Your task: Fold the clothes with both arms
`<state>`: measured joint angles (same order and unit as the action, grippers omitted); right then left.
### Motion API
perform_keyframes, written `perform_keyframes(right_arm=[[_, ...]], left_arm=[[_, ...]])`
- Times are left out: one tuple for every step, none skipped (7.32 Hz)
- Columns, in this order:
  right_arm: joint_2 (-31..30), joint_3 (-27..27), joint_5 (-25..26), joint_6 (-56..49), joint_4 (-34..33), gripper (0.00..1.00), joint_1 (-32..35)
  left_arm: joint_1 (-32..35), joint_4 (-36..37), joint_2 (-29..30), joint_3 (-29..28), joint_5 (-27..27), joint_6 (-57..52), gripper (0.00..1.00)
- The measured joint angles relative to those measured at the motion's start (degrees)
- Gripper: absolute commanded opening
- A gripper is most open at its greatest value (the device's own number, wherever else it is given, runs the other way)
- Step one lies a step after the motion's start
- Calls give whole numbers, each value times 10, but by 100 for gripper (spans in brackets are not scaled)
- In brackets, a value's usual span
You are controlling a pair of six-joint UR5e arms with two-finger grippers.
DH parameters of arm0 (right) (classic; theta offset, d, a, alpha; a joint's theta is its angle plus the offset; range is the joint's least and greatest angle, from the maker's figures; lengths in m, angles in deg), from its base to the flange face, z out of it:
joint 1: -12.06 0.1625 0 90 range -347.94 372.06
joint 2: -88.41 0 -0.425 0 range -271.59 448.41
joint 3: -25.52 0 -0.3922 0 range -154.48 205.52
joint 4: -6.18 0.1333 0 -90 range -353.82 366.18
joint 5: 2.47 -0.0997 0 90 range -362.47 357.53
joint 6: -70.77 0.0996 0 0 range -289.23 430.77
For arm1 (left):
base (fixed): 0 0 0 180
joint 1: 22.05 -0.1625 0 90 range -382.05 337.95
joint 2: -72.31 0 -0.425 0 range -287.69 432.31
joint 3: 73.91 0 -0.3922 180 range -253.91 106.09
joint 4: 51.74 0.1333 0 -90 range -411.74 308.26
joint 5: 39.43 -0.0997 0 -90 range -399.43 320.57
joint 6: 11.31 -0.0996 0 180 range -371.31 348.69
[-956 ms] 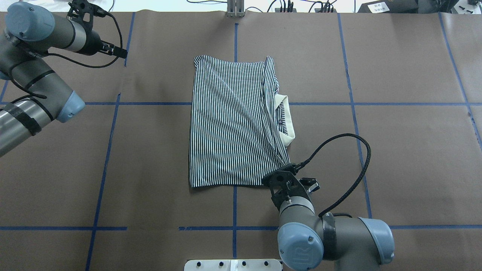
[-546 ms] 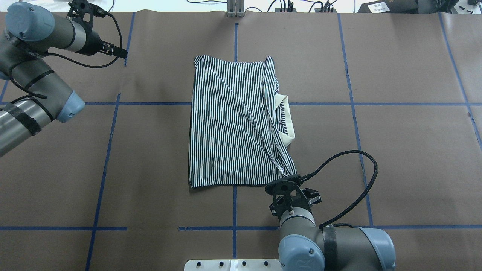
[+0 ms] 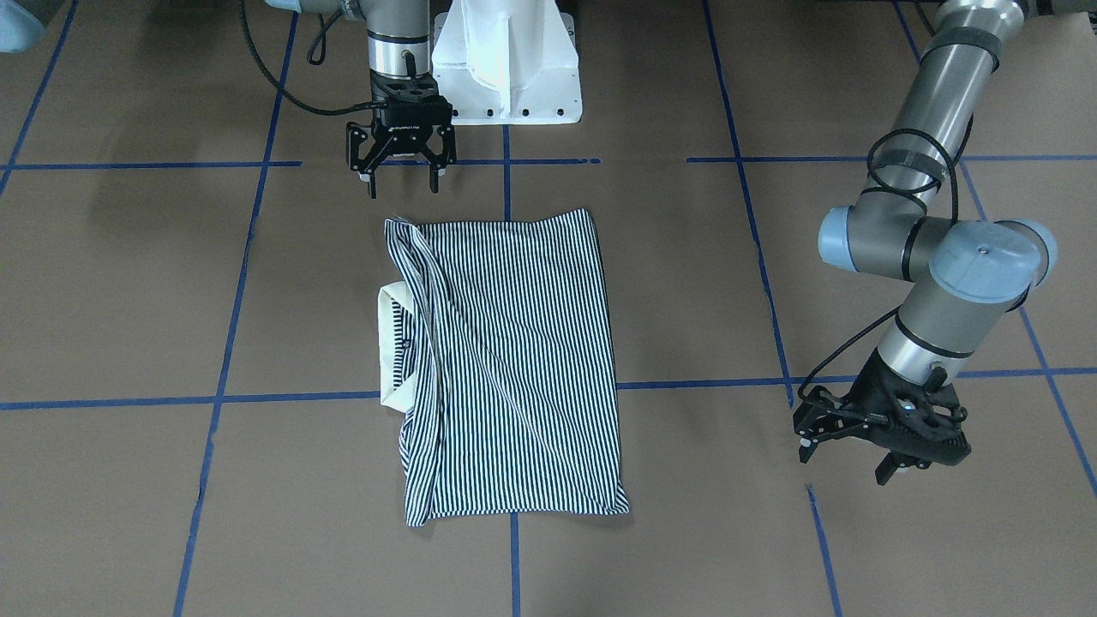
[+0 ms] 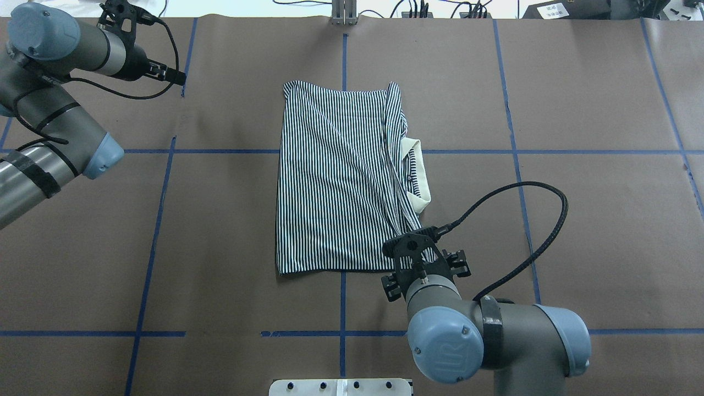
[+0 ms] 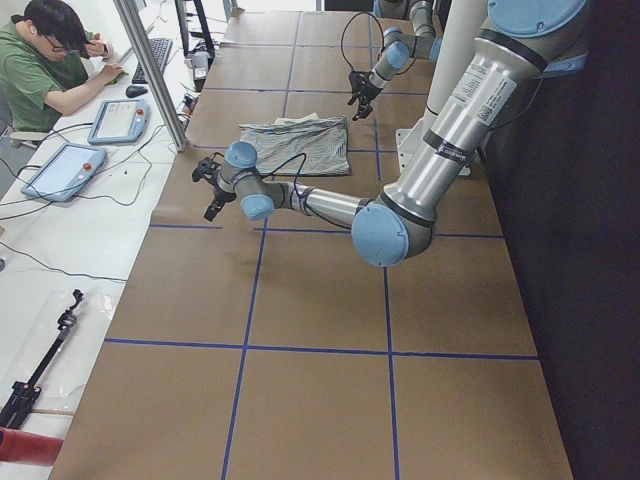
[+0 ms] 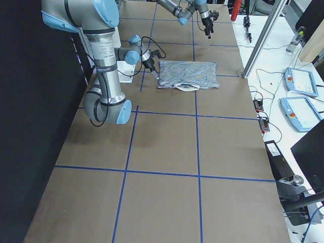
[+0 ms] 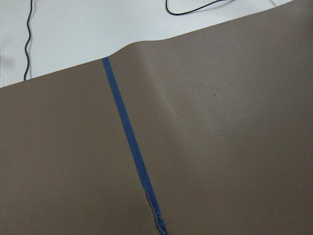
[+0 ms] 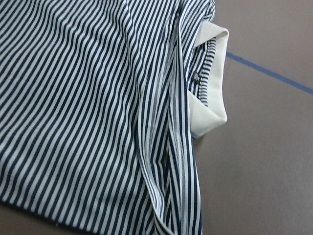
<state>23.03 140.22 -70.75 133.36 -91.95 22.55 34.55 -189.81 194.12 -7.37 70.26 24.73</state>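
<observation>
The shirt [image 3: 514, 360] lies folded mid-frame, collar [image 3: 390, 343] jutting left. Your right gripper [image 3: 404, 184] hangs spread and empty above its top-left corner; the left gripper [image 3: 844, 463], likewise spread, sits lower right. Pinch every layer of that ridged edge.

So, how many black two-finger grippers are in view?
2. The left black two-finger gripper hovers open over brown paper, away from the navy-and-white striped polo shirt; the right gripper hangs open beside a corner of the shirt. None seems hidden.
</observation>
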Motion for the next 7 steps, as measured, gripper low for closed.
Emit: perform_keyframes(right_arm=[[25, -23, -26, -32, 1, 30, 27], [42, -44, -45, -53, 2, 25, 42], [49, -57, -56, -72, 2, 25, 49], [52, -64, -62, -93, 1, 24, 51], [53, -71, -65, -107, 1, 24, 52], [54, -81, -66, -113, 2, 24, 51], [55, -89, -67, -114, 2, 25, 50]], left_arm=[[0, 0, 0, 0, 0, 0, 100], [0, 0, 0, -1, 0, 0, 100], [0, 0, 0, -1, 0, 0, 100], [0, 0, 0, -1, 0, 0, 100], [0, 0, 0, -1, 0, 0, 100], [0, 0, 0, -1, 0, 0, 100], [0, 0, 0, -1, 0, 0, 100]])
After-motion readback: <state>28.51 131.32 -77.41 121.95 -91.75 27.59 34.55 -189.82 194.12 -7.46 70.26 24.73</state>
